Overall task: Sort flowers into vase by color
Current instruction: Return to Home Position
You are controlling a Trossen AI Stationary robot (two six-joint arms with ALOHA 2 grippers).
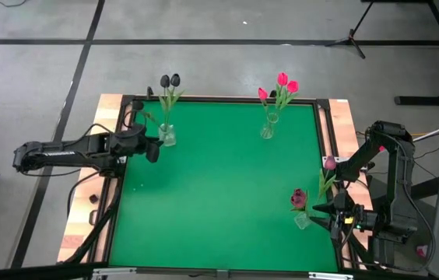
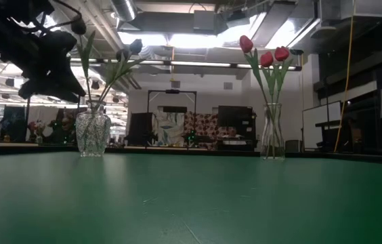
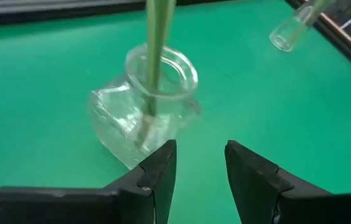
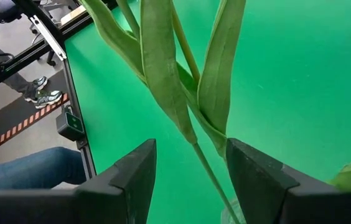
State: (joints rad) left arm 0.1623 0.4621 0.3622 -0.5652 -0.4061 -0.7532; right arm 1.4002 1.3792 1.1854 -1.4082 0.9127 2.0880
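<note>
Three clear glass vases stand on the green table. The far-left vase (image 1: pixel 166 137) (image 3: pixel 157 99) holds black tulips (image 1: pixel 170 80). The far vase (image 1: pixel 268 129) holds pink-red tulips (image 1: pixel 284 84) (image 2: pixel 265 54). The near-right vase (image 1: pixel 302 221) holds maroon tulips (image 1: pixel 299 198). My left gripper (image 1: pixel 154 148) (image 3: pixel 200 149) is open just left of the far-left vase, clear of it. My right gripper (image 1: pixel 327 213) (image 4: pixel 191 149) is open beside the near-right vase. A green stem (image 4: pixel 205 169) with long leaves passes between its fingers without touching them.
Wooden boards and black rails frame the mat, with cables along the left edge (image 1: pixel 87 210). A person's leg (image 4: pixel 26 171) and shoe (image 4: pixel 46 98) show beyond the table's edge in the right wrist view. Bare green mat (image 1: pixel 219 202) lies between the vases.
</note>
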